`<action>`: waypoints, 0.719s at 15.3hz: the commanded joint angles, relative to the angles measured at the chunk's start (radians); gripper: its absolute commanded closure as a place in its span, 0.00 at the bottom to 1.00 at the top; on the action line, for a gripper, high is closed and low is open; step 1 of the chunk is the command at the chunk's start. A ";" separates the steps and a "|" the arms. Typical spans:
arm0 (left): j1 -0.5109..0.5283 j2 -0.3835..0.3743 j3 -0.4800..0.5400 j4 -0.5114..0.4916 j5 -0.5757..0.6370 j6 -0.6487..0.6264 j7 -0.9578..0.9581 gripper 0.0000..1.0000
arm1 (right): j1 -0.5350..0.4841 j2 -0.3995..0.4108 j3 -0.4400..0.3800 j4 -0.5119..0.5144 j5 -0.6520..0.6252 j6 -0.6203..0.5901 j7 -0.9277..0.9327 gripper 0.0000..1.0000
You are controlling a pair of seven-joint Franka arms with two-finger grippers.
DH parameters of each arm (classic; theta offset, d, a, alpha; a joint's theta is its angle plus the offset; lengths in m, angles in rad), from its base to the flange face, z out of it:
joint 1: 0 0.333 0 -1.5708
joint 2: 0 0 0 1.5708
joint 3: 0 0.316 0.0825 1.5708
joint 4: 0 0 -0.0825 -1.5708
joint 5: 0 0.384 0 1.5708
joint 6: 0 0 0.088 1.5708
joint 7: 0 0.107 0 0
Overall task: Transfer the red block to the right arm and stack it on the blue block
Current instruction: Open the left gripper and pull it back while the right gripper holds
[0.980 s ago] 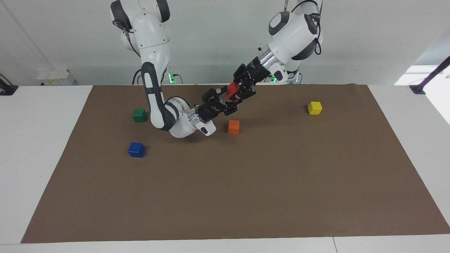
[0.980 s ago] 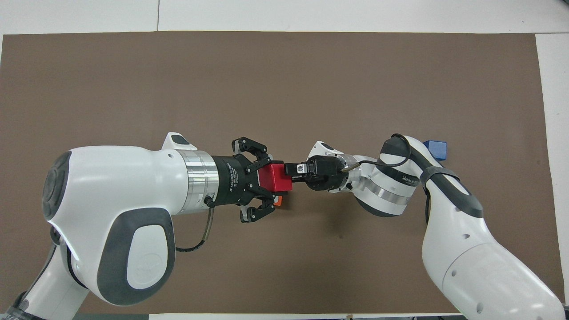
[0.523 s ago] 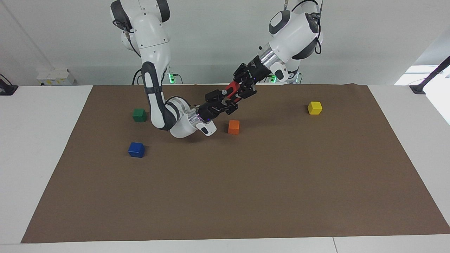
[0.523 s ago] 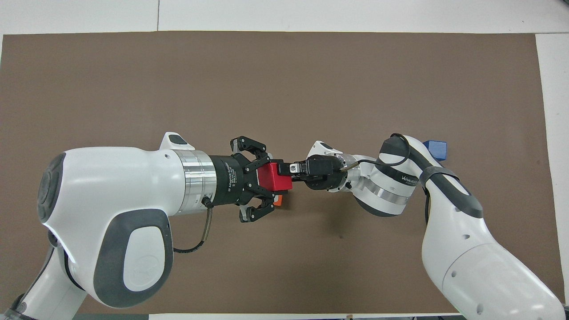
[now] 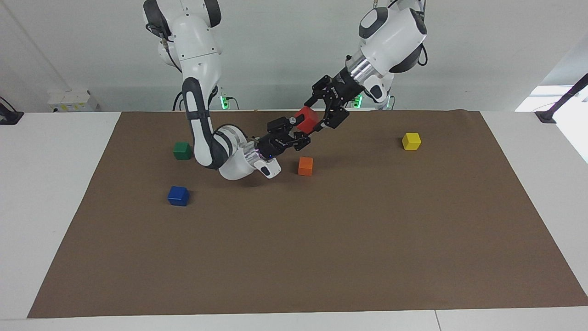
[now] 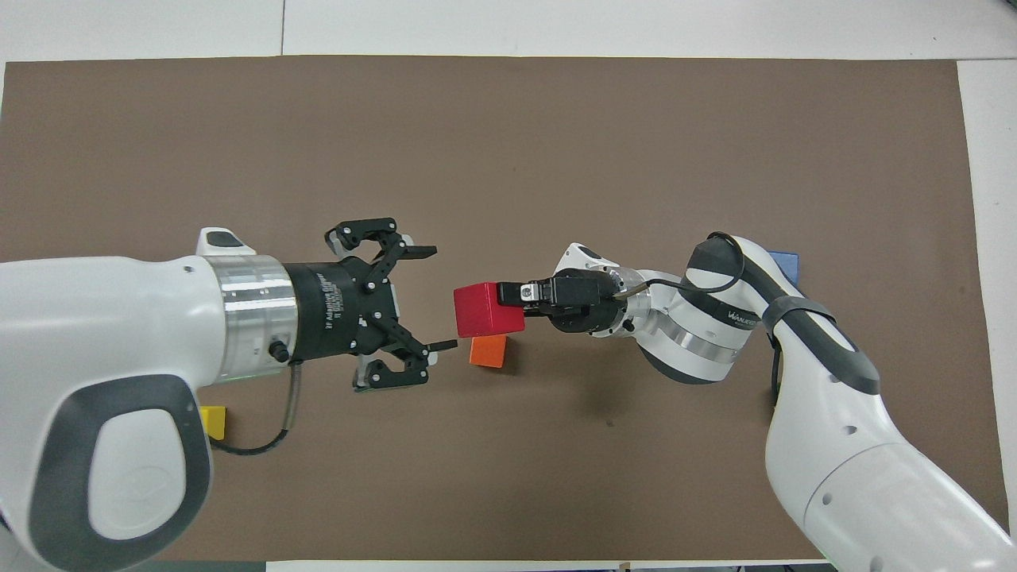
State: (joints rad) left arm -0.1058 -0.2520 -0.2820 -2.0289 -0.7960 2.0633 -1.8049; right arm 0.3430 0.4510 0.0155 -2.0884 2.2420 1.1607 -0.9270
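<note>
The red block (image 5: 306, 118) hangs in the air over the orange cube (image 5: 305, 166). My right gripper (image 5: 298, 128) is shut on it and holds it alone. In the overhead view the red block (image 6: 485, 310) sits at the tip of the right gripper (image 6: 515, 295). My left gripper (image 5: 322, 113) is open and empty, a short gap away from the block on the side of the left arm's end; the overhead view shows the left gripper (image 6: 443, 298) with its fingers spread wide. The blue block (image 5: 178, 196) lies on the mat toward the right arm's end, half hidden by the right arm in the overhead view (image 6: 784, 263).
An orange cube (image 6: 488, 351) lies on the brown mat (image 5: 321, 257) under the red block. A dark green cube (image 5: 182, 151) lies nearer to the robots than the blue block. A yellow cube (image 5: 411, 141) lies toward the left arm's end.
My left gripper has opened, let go of the red block and drawn back toward its own end. The right gripper, shut on the block, now holds it alone.
</note>
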 commanded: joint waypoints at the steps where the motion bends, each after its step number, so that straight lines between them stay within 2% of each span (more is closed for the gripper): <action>1: 0.142 -0.056 -0.003 -0.014 0.014 -0.138 0.189 0.00 | -0.024 -0.092 0.001 -0.021 -0.034 0.118 0.063 1.00; 4: 0.218 -0.062 -0.005 -0.030 0.191 -0.144 0.381 0.00 | -0.076 -0.165 0.001 -0.013 -0.188 0.264 0.108 1.00; 6: 0.276 -0.058 -0.003 -0.030 0.253 -0.157 0.543 0.00 | -0.104 -0.211 0.000 -0.013 -0.267 0.301 0.151 1.00; 7: 0.328 -0.050 -0.003 -0.027 0.267 -0.178 0.635 0.00 | -0.128 -0.245 -0.002 -0.012 -0.348 0.353 0.184 1.00; 9: 0.405 -0.009 -0.003 -0.013 0.325 -0.215 0.792 0.00 | -0.162 -0.313 -0.002 0.002 -0.515 0.445 0.268 1.00; 11: 0.396 0.054 -0.006 0.036 0.467 -0.223 0.866 0.00 | -0.183 -0.350 -0.002 0.016 -0.641 0.488 0.328 1.00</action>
State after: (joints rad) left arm 0.2847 -0.2637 -0.2744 -2.0465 -0.4434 1.8694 -1.0143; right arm 0.1830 0.1611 0.0078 -2.0742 1.7188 1.5922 -0.6682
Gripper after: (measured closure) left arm 0.000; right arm 0.436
